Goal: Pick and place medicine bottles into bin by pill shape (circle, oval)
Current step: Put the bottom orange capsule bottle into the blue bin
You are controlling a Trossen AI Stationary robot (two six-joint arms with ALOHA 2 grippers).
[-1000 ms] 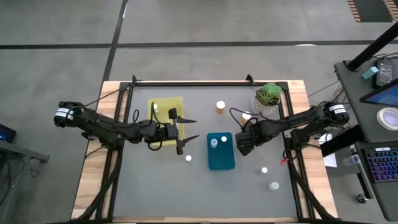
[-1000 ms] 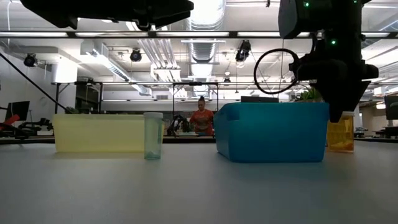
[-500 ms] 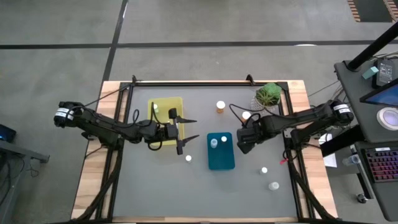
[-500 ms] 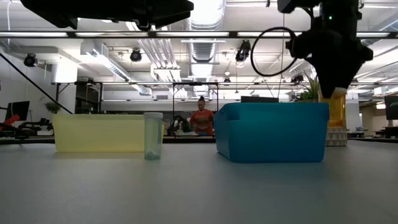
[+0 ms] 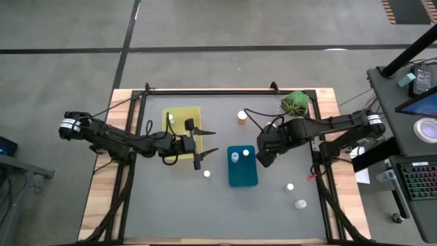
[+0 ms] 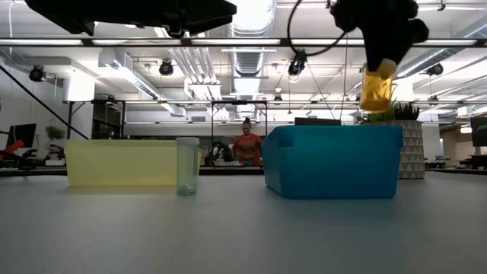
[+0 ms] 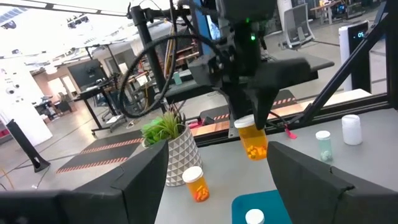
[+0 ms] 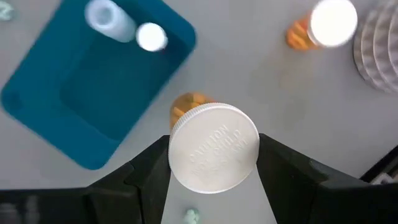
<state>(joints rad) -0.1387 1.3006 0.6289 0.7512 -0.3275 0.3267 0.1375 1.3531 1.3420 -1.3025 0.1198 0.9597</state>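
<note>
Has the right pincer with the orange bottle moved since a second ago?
Yes. In the low view the right pincer has lifted the orange bottle from table level beside the blue bin to above its rim.

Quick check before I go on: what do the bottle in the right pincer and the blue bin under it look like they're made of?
The orange bottle in the right pincer looks like translucent amber plastic: orange pills show through its wall, and its white cap is matte with raised lettering. The blue bin looks like opaque moulded plastic with a dull finish, its corners rounded and nothing showing through.
</note>
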